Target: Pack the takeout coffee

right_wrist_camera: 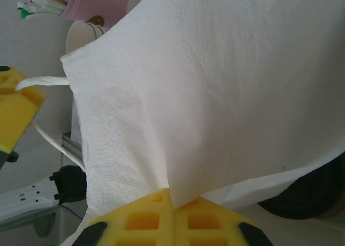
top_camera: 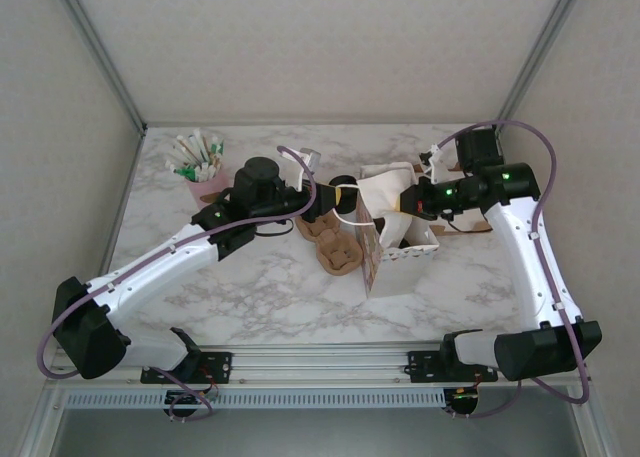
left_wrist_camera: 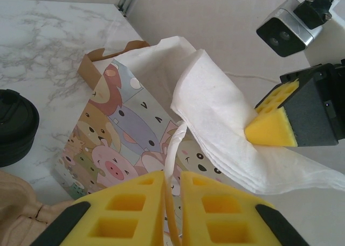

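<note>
A paper bag (top_camera: pixel 372 252) printed with cartoon animals stands mid-table, and its printed face (left_wrist_camera: pixel 124 133) looks large in the left wrist view. My left gripper (top_camera: pixel 340 189) (left_wrist_camera: pixel 172 175) is shut on the bag's white twisted handle (left_wrist_camera: pixel 175 143). My right gripper (top_camera: pixel 408 202) (right_wrist_camera: pixel 173 195) is shut on a corner of a folded white napkin (right_wrist_camera: pixel 215 95) (left_wrist_camera: pixel 215 111), which it holds over the bag's open mouth. One of its yellow fingers (left_wrist_camera: pixel 272 128) appears in the left wrist view. The takeout coffee is hidden.
A brown cardboard cup carrier (top_camera: pixel 335 249) (left_wrist_camera: pixel 21 208) lies left of the bag. A short black cylinder (left_wrist_camera: pixel 13 125) sits beside it. A pink cup of stirrers (top_camera: pixel 205 185) (right_wrist_camera: pixel 91 4) and a stack of cream paper cups (right_wrist_camera: pixel 81 36) stand at the back left.
</note>
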Controlling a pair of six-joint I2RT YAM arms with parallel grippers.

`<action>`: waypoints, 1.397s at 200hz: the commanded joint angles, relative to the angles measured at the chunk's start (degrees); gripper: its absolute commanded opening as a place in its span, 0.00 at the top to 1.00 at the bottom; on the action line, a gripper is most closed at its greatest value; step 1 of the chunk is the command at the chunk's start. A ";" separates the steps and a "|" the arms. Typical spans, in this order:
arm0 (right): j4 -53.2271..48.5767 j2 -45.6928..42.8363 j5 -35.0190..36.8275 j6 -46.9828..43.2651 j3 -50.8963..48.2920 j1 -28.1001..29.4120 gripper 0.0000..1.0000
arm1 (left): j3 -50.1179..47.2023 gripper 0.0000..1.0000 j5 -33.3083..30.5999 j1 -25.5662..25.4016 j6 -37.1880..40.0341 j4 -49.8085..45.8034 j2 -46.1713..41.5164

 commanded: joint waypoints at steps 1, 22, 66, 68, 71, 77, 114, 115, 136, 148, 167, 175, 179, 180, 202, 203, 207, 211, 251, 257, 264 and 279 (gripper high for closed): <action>-1.70 0.31 3.34 -0.90 1.72 0.20 1.00 | 1.67 0.85 -0.40 -0.44 0.80 -0.23 0.30; -1.83 0.51 5.29 -0.89 1.82 0.18 1.00 | 1.76 0.85 -0.49 -0.45 0.80 -0.21 0.48; -1.37 1.17 7.90 -0.54 1.40 0.66 1.00 | 2.11 0.85 -0.67 -0.42 1.01 -0.42 0.66; -1.37 1.21 8.10 -0.47 1.37 0.77 1.00 | 2.11 0.85 -0.69 -0.44 0.99 -0.38 0.66; -1.43 1.29 8.39 -0.41 1.30 0.87 1.00 | 2.11 0.85 -0.75 -0.45 0.98 -0.40 0.61; -1.23 1.43 8.98 -0.29 1.28 1.22 1.00 | 2.11 0.85 -0.71 -0.44 0.98 -0.37 0.66; -1.01 2.73 13.44 0.58 1.64 4.21 1.00 | 2.29 0.86 -0.92 -0.40 1.00 -0.44 0.78; -1.01 2.81 13.59 0.59 1.64 4.32 1.00 | 2.29 0.86 -0.88 -0.42 1.04 -0.45 0.80; -1.45 3.81 17.24 0.99 2.17 6.02 1.00 | 2.44 0.86 -0.89 -0.45 1.07 -0.52 0.83; -1.77 4.31 18.94 1.11 2.33 6.74 1.00 | 2.51 0.86 -0.91 -0.45 1.20 -0.66 0.83; -2.06 4.73 21.49 1.27 2.68 7.51 1.00 | 2.53 0.86 -0.93 -0.44 1.18 -0.67 0.84; -2.20 4.80 22.21 1.37 2.86 7.83 1.00 | 2.53 0.86 -0.93 -0.42 1.17 -0.65 0.83; -2.24 4.84 22.48 1.48 2.98 8.00 1.00 | 2.47 0.86 -0.93 -0.40 1.21 -0.65 0.82; -2.24 4.83 22.54 1.48 3.05 8.02 1.00 | 2.51 0.86 -0.93 -0.42 1.18 -0.64 0.78; -2.38 5.10 23.88 1.44 3.56 8.80 1.00 | 2.55 0.86 -0.88 -0.44 1.21 -0.59 0.83; -2.35 5.14 23.95 1.46 3.56 8.86 1.00 | 2.55 0.86 -0.90 -0.44 1.23 -0.57 0.83; -2.31 5.21 24.08 1.48 3.56 9.03 1.00 | 2.55 0.86 -0.91 -0.45 1.23 -0.49 0.83; -2.18 5.25 24.19 1.55 3.63 9.22 1.00 | 2.54 0.85 -0.92 -0.38 1.18 -0.51 0.83; -1.39 6.12 25.74 2.18 3.25 11.71 1.00 | 2.73 0.84 -1.02 -0.42 1.16 -0.67 0.83; -1.26 6.21 26.10 2.27 3.07 11.87 1.00 | 2.73 0.84 -1.01 -0.42 1.16 -0.70 0.75; -1.08 6.44 26.55 2.39 2.88 12.16 1.00 | 2.72 0.84 -1.02 -0.44 1.23 -0.62 0.68; -0.92 7.07 27.90 2.63 2.61 12.91 1.00 | 2.68 0.83 -1.11 -0.44 1.17 -0.37 0.56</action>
